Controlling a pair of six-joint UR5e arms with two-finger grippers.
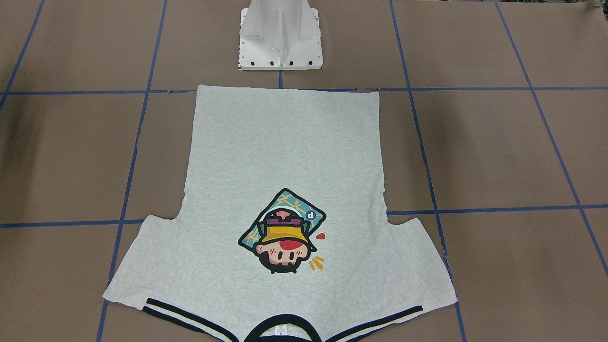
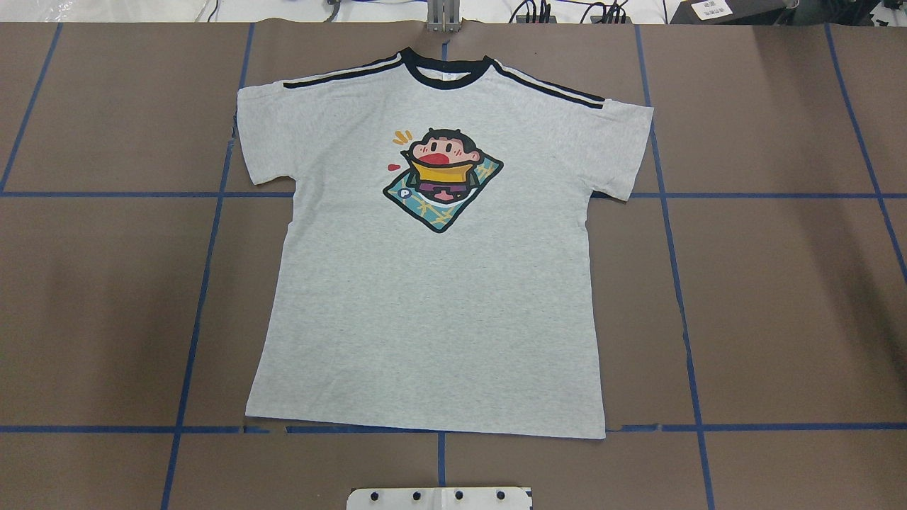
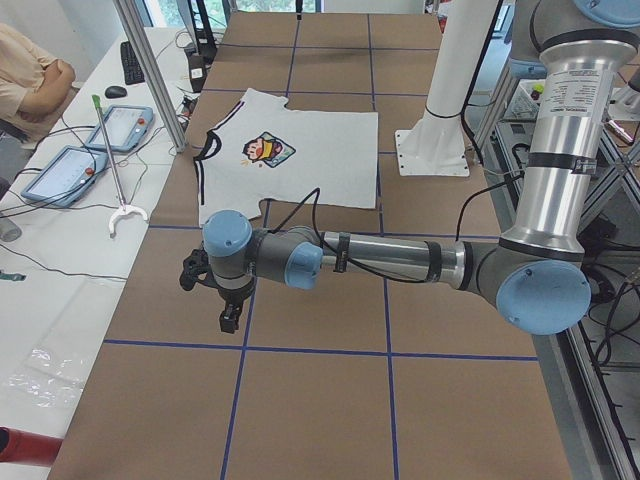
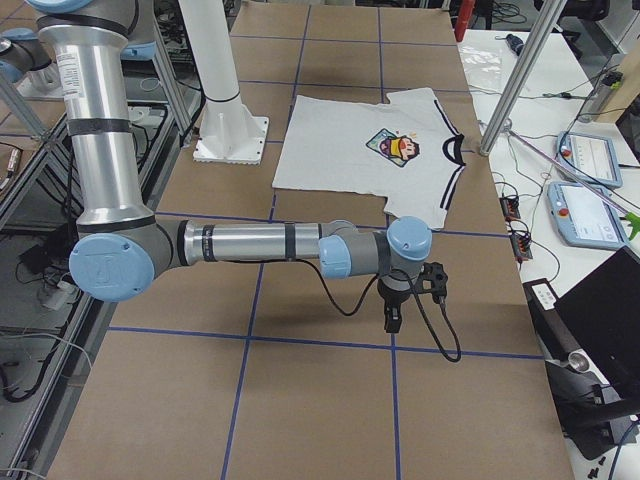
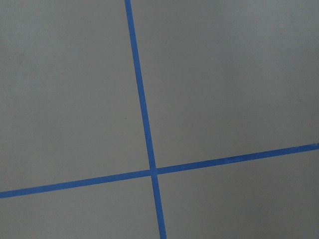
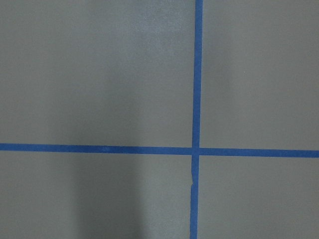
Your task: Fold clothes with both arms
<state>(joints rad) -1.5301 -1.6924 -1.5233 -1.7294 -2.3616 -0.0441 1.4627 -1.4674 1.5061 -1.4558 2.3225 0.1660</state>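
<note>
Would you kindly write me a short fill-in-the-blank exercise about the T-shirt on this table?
The grey T-shirt lies flat, its print facing ____.
Its collar is ____.
The cartoon figure wears a ____ top.
Missing words: up, black, yellow.

Bare table (image 2: 779,297) flanks T-shirt (image 2: 432,304), pedestal (image 1: 280,38) near hem

Robotics lab; blue-taped grid table (image 2: 106,283); teach pendants (image 3: 122,127) alongside; aluminium frame posts (image 3: 150,70).
</note>
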